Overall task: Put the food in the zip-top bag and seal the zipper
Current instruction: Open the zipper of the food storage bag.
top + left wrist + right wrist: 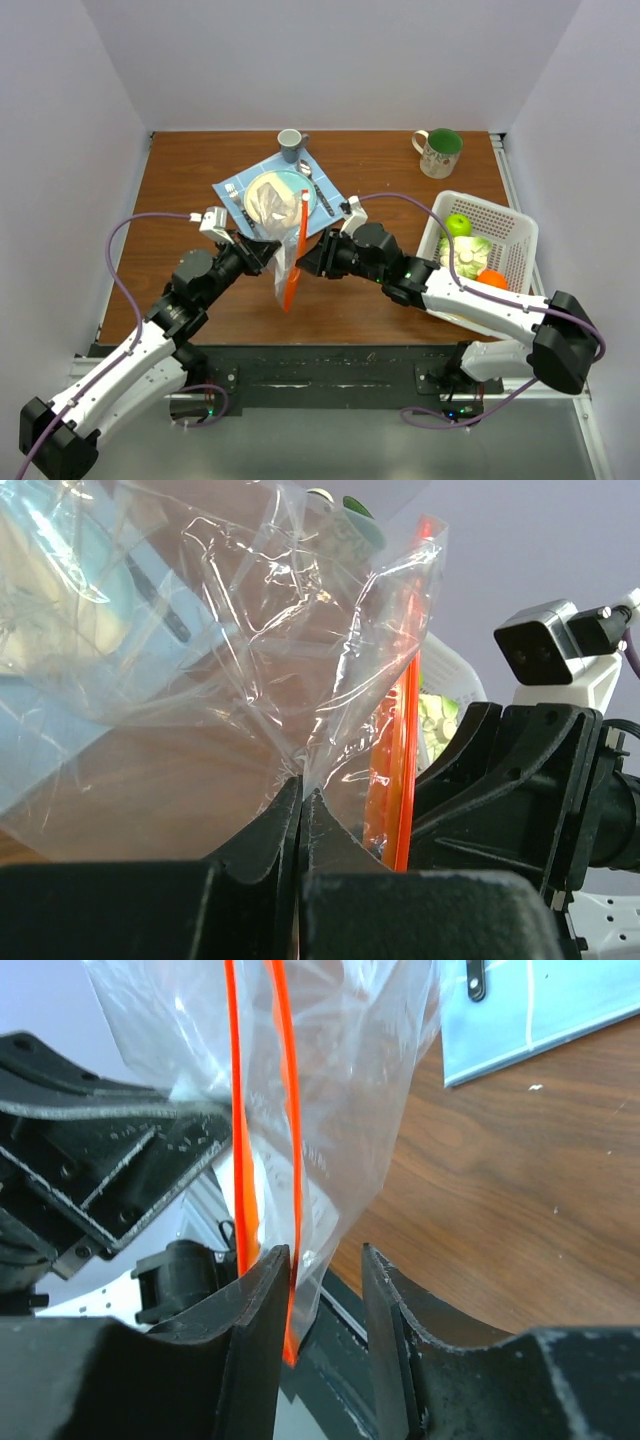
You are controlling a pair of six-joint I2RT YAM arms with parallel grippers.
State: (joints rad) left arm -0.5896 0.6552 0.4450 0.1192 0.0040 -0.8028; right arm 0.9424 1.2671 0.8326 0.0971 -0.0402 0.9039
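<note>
**Fig. Clear bag held in the air between two grippers, still unfilled**

The left gripper [301,798] is clamped on a fold of the zip-top bag [250,650], which it holds above the wooden table [180,200], in front of the plate. The zipper [297,250] runs far-to-near in the top view and stands nearly upright in both wrist views. That is the bag's long axis, and the mouth edge faces the right arm. The zipper's two orange tracks show slightly apart, so the mouth looks unsealed.

The right gripper [325,1260] has its fingers spread. The zipper edge hangs between them, against one finger.

The green apple [458,224], leafy piece [472,250] and orange [490,278] lie in the white basket [500,215], well apart from the bag.

Risks, as judged:
- The thin, slick film may slip from the single pinch.
- If the right fingers close over both tracks, they would press the mouth shut before any food enters.
</note>
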